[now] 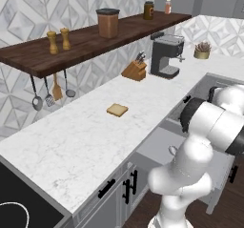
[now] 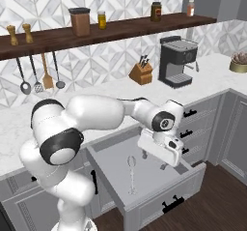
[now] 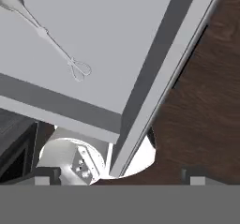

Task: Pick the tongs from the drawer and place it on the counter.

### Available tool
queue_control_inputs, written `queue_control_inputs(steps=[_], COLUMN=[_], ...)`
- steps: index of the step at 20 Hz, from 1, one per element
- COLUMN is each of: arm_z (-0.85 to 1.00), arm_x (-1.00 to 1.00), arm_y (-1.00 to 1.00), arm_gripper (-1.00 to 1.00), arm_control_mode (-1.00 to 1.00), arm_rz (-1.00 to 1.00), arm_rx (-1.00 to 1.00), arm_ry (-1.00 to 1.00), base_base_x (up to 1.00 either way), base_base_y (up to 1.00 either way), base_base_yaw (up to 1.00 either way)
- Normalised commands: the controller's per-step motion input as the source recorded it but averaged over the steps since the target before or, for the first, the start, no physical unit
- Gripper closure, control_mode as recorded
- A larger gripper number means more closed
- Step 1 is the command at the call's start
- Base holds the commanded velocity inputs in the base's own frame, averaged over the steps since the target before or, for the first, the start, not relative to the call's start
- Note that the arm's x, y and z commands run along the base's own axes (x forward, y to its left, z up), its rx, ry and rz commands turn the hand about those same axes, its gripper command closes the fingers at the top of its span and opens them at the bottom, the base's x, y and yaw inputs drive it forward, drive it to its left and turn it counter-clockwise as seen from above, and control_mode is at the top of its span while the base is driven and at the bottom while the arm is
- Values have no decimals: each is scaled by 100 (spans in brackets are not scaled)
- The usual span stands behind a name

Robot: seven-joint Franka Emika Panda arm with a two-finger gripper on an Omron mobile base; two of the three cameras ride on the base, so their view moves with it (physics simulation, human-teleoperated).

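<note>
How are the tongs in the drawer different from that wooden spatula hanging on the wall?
The tongs are silvery and thin like wire; the wooden spatula is orange-brown with a flat, wider blade. The tongs lie flat in the open drawer; the spatula hangs upright under the wall shelf. Both are long kitchen utensils.

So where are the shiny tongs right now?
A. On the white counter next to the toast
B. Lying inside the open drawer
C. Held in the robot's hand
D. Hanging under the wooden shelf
B. The tongs lie flat on the pale floor of the open drawer, and the end effector sits above the drawer beside them, not touching them.
</note>
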Motion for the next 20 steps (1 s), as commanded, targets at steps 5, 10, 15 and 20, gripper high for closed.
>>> queue_control_inputs(steps=[5,10,15,20], arm_z=[-14,-35,-49,-46], arm_x=[47,46,66,62], arm_y=[91,19,0,0], arm_gripper=[-100,-100,-100,-100], arm_control_mode=[-100,-100,-100,-100], arm_rz=[45,27,17,14], arm_rx=[-8,10,22,3], arm_ry=[-8,0,0,0], base_base_x=[0,0,0,0], base_base_y=[0,0,0,0], base_base_yaw=[0,0,0,0])
